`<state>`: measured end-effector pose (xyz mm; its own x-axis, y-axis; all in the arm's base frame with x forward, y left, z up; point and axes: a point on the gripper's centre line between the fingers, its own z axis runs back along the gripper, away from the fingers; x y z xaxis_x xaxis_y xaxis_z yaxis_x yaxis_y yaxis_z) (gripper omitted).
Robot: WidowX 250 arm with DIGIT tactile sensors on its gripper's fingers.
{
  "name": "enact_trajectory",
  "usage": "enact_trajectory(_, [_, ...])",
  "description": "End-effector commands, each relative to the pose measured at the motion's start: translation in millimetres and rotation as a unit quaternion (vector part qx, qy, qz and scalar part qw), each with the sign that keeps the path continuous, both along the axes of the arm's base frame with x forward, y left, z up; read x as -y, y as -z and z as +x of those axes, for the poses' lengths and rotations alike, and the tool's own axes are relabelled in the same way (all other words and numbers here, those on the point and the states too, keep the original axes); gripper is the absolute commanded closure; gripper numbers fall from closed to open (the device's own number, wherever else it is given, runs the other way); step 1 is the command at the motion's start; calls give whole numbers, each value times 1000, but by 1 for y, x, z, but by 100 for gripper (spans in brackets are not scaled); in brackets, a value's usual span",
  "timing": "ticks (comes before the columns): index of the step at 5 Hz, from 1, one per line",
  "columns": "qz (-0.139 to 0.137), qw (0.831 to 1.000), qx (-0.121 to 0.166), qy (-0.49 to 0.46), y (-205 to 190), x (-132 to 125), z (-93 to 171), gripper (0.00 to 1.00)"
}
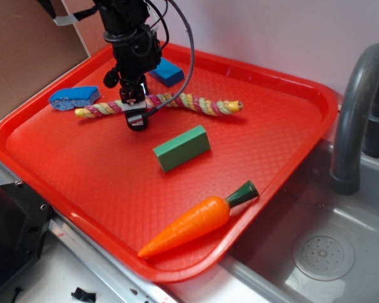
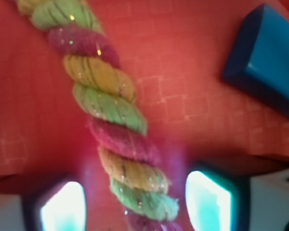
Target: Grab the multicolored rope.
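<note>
Since the multicolored rope [image 2: 116, 130] runs between them, the fingers [image 2: 62, 209] stand open, straddling it. Nothing is clamped yet; closing should catch it.

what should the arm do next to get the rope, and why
Probably close the end effector on the multicolored rope. In the wrist view the rope runs between the two fingertips, which stand apart, one on each side. In the exterior view the end effector is already low on the red tray over the rope, so no more travel looks needed.
</note>
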<state>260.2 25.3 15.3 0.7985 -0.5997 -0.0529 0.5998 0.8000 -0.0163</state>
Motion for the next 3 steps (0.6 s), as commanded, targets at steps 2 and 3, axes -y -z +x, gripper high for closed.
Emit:
enact_trajectory(2, [54, 992, -3, -118, -33, 5, -7, 100])
enact_trajectory(3, [55, 968, 37, -243, -82, 17, -16, 100])
